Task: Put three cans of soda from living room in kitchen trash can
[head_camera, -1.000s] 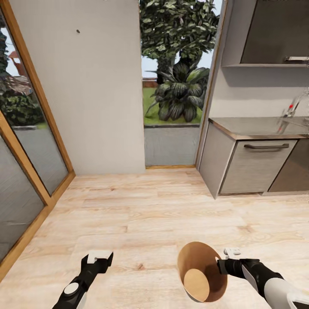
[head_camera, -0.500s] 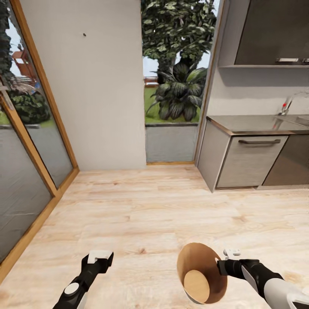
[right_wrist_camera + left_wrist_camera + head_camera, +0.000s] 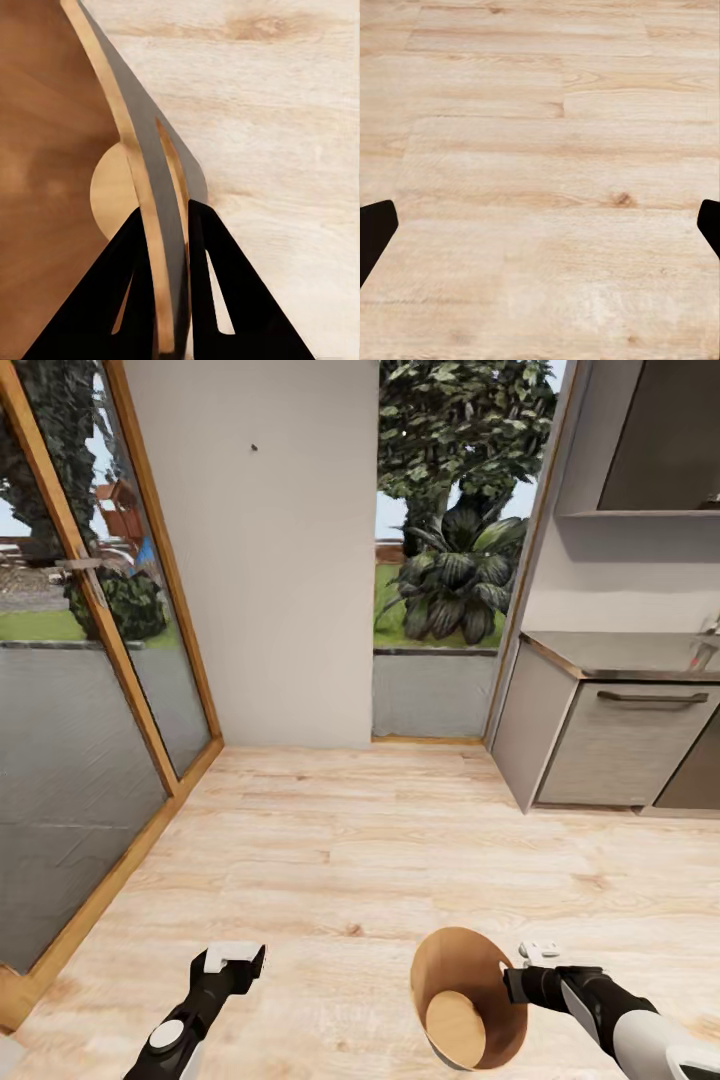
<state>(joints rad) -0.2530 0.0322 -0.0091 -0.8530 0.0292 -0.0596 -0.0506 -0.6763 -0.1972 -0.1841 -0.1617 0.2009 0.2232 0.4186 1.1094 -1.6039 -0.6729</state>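
My right gripper (image 3: 514, 982) is shut on the rim of the tash can (image 3: 466, 997), a round tapered bucket with a wood-brown inside, held low at the right above the floor. Nothing lies inside it. In the right wrist view the two black fingers (image 3: 217, 292) pinch the bucket's thin wall (image 3: 154, 187), one finger inside and one outside. My left gripper (image 3: 232, 958) hangs open at the lower left with nothing in it; its fingertips (image 3: 376, 229) stand wide apart over bare wood floor. The kitchen cabinets (image 3: 620, 745) stand at the right. No can of soda is in view.
A dark countertop (image 3: 630, 655) tops the grey cabinets at the right. Ahead is a white wall (image 3: 270, 560) with a window onto garden plants (image 3: 455, 560). Glass doors in wood frames (image 3: 100, 660) run along the left. Light wood floor (image 3: 350, 850) stretches between.
The whole view has swung to the left: the glass doors show more and the kitchen cabinets have slid right. Both grippers and the bucket keep their places in the picture.
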